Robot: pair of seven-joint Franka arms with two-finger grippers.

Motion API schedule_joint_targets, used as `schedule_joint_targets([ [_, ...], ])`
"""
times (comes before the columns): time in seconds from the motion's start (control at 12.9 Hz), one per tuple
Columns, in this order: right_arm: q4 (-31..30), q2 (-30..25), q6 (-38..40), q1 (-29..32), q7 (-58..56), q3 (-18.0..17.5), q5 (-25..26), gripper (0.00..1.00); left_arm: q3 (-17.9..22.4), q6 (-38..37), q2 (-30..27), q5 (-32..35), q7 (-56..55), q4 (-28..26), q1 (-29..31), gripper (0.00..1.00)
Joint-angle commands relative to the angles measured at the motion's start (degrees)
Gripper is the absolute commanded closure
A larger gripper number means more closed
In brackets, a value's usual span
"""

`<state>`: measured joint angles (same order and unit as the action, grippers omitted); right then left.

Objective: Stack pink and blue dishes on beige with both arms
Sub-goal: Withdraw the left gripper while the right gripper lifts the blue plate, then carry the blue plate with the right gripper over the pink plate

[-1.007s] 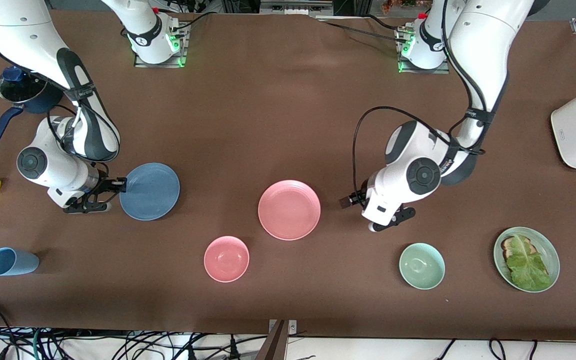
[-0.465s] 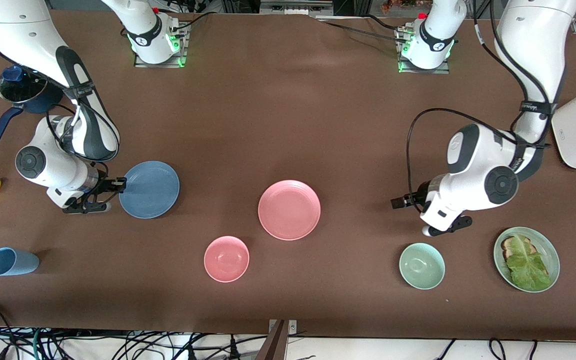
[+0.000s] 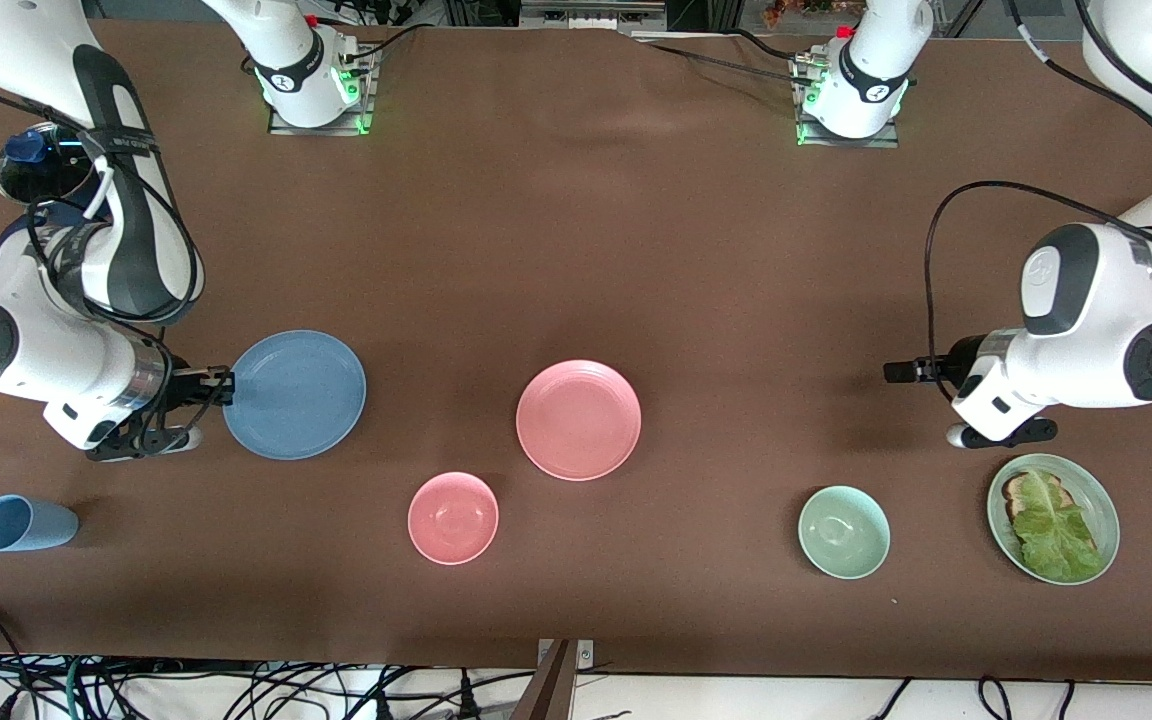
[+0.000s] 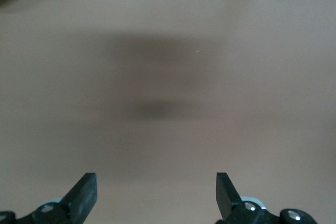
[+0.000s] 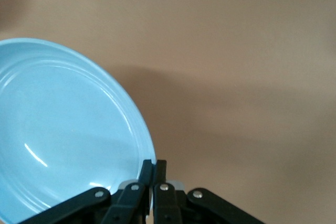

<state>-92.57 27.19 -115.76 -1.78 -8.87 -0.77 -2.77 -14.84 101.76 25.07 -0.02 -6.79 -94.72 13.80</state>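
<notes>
In the front view you see the right hand [image 3: 216, 385] at the middle left of the frame, pinched on the rim of the blue plate [image 3: 295, 394]; the plate looks held by that edge so it can be carried, though whether it is clear of the table [image 3: 576, 250] is hard to tell. The pink plate [image 3: 578, 420] lies flat at frame centre, and no bare beige plate shows anywhere, so it may lie under the pink one. The left hand [image 3: 904, 372] hangs at the middle right, above the pale green plate with lettuce [image 3: 1053, 518] in the frame and well apart from the pink plate, and this arm is moving away to the right. In the left wrist view the fingers [image 4: 84, 195] stand wide apart over bare table, holding nothing. In the right wrist view the two fingers [image 5: 146, 174] at the lower centre are closed on the blue plate's rim, the plate filling the left of the frame.
</notes>
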Motion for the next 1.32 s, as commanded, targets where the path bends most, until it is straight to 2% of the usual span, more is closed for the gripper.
schedule_joint_targets([
  [0.0, 2.3, 0.4, 1.2, -1.6, 0.2, -1.9, -1.1, 1.0, -0.4, -3.3, -4.0, 1.3, 3.0, -1.4, 2.4, 0.0],
  [0.23, 4.0, 0.0, 1.2, -4.5, 6.6, -4.0, -1.1, 1.0, 0.0, -5.4, -6.2, 1.4, 5.6, -1.3, 4.6, 0.0],
  [0.46, 5.3, 0.1, 1.3, -10.0, 17.4, -4.1, -1.2, 1.0, 3.1, -5.7, -10.6, 1.3, 12.4, -1.6, 3.7, 0.0],
  [0.7, 6.0, 0.8, 1.2, -14.7, 27.6, -4.1, -1.2, 1.0, 7.1, -6.7, -14.9, 1.0, 13.0, -1.7, 0.0, 0.0],
  [0.85, 7.3, 2.4, 0.4, -17.5, 33.4, -4.3, -1.4, 1.0, 7.7, -6.8, -17.5, 1.0, 13.4, -1.5, -1.7, 0.0],
  [1.08, 7.8, 5.8, -4.3, -21.0, 35.9, -4.4, -8.3, 1.0, 11.5, -8.5, -20.8, 0.6, 13.4, -1.2, -5.9, 0.0],
  [1.24, 8.3, 9.3, -9.8, -22.7, 40.7, -4.5, -8.1, 1.0, 11.8, -8.9, -22.9, 1.2, 13.1, -1.2, -7.6, 0.0],
])
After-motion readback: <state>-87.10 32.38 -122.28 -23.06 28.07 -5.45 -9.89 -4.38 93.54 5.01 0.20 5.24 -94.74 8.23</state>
